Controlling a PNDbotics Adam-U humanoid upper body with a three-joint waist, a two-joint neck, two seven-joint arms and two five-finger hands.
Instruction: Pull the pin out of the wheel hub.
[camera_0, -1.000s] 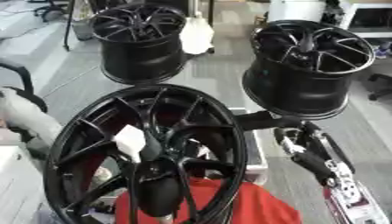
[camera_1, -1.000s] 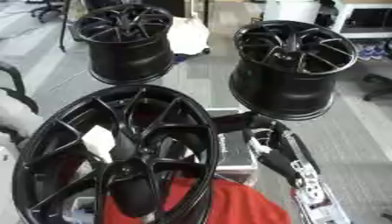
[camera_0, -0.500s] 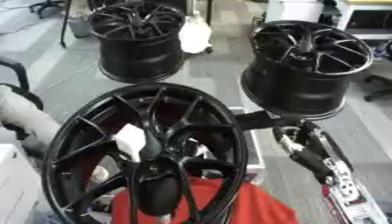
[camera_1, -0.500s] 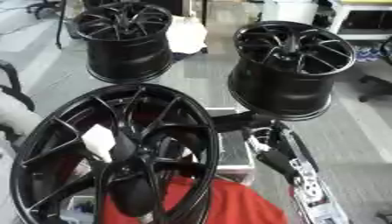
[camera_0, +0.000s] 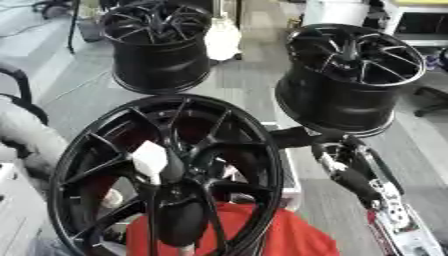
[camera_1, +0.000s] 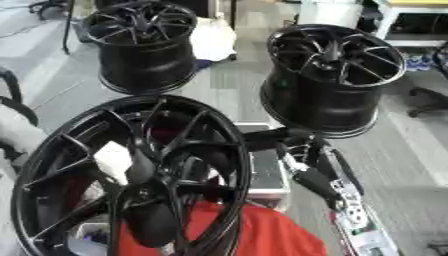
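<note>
Left eye view, right hand (camera_0: 293, 136) beside wheel hub (camera_0: 166, 175)

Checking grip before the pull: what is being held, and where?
Right hand sits to the right of the front wheel; a grip cannot be told. No pin visibly held.

black wheels: 3 (camera_0: 166, 175) (camera_0: 157, 45) (camera_0: 350, 75) | red cloth: 1 (camera_0: 289, 235)
</note>
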